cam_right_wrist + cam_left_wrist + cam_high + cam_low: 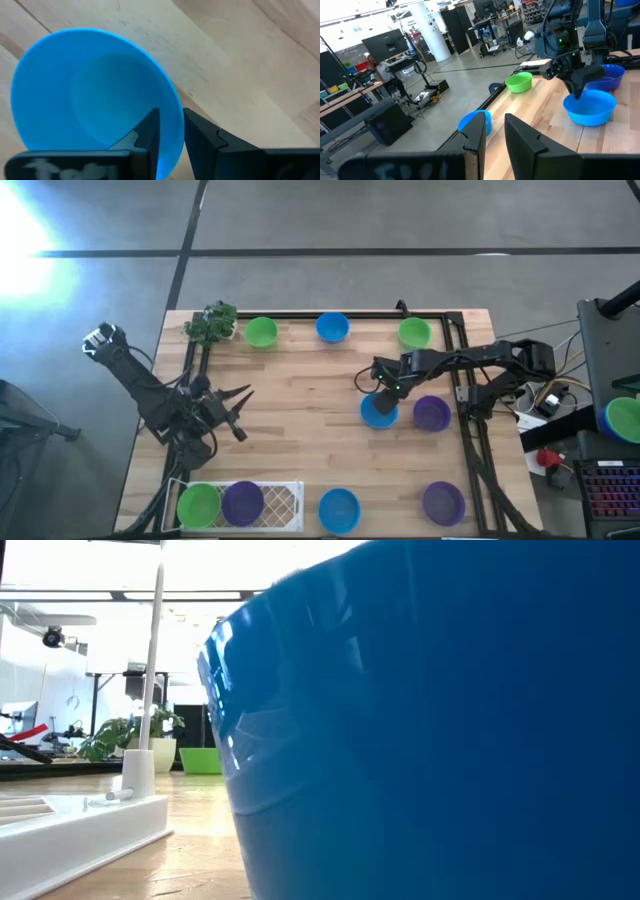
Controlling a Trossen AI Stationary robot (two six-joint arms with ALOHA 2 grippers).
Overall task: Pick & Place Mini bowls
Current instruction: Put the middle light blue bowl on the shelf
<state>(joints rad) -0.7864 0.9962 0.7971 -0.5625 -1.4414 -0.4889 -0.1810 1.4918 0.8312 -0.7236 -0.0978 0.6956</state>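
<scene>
So right now my right gripper is straddling the rim of a blue mini bowl, one finger inside and one outside, jaws narrow and about pinching the wall. Can't swear the grip is fully tight. That bowl sits on the wooden table, right of centre in the high view, with a purple bowl just beside it on its right.

My left gripper hangs over the left side of the table, jaws a little apart, holding nothing.

What worries me: it's a one-point pinch on a thin plastic rim. If I lift too fast, the bowl could swing, tilt or slip out. If I drag sideways, I might bump the purple neighbour.

Counting from the high view:
- Blue: three. Mine, one at the top centre edge, one at bottom centre.
- Green: three. Two along the top, one in the white tray at bottom left.
- Purple: three. The neighbour, one in the tray, one at bottom right.

Plus one toy plant at the upper left corner.
</scene>
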